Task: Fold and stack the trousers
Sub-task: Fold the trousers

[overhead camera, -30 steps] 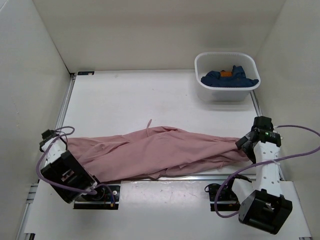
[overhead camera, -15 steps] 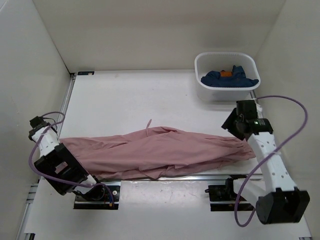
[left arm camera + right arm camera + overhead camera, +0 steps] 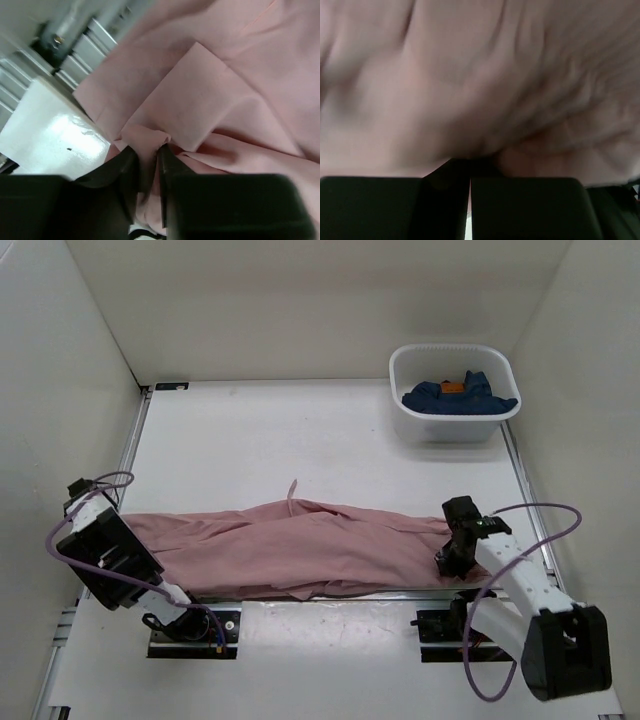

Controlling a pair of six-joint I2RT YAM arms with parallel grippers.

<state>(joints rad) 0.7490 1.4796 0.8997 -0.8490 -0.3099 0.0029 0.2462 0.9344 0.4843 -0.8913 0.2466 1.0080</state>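
left hand: narrowly parted, trousers fold pinched | right hand: closed, grip unconfirmed | risk: thin fabric is lost if lifted

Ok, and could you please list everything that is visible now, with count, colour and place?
trousers: one, dusty pink, stretched left to right along the table's near edge
bin: one, white, far right corner of the table
garment: one, dark blue with an orange tag, inside the bin
table: one, white, between white panels
left gripper: one, black fingers, pinching the trousers' left end
right gripper: one, black fingers, closed on the trousers' right end
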